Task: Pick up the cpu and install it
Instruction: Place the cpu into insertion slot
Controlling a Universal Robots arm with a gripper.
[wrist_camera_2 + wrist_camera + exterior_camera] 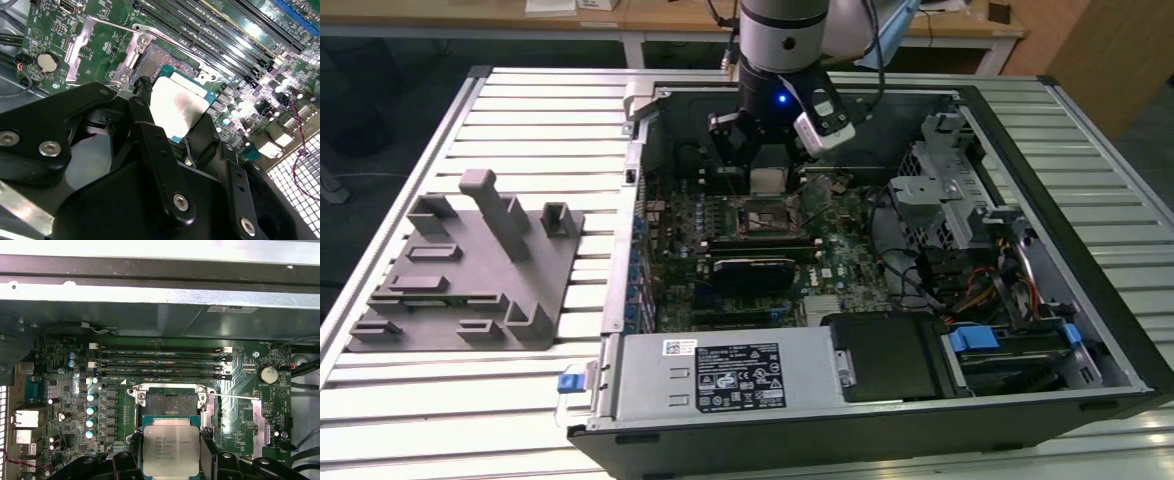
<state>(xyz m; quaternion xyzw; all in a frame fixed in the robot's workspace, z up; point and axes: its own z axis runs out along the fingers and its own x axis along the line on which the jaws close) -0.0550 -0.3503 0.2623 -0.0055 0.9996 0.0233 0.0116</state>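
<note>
My claw (171, 452) is clamped on the cpu (171, 447), held just short of the empty motherboard socket (170, 402), which sits at its six o'clock in the exterior view. Pickup looks done; seating remains.

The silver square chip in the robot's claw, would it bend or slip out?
The flat silver square chip is probably stiff: it sits level in the black gripper without sagging. Its smooth metal top looks slippery, so pinching its edges makes sense. It looks thin, so likely light.
</note>
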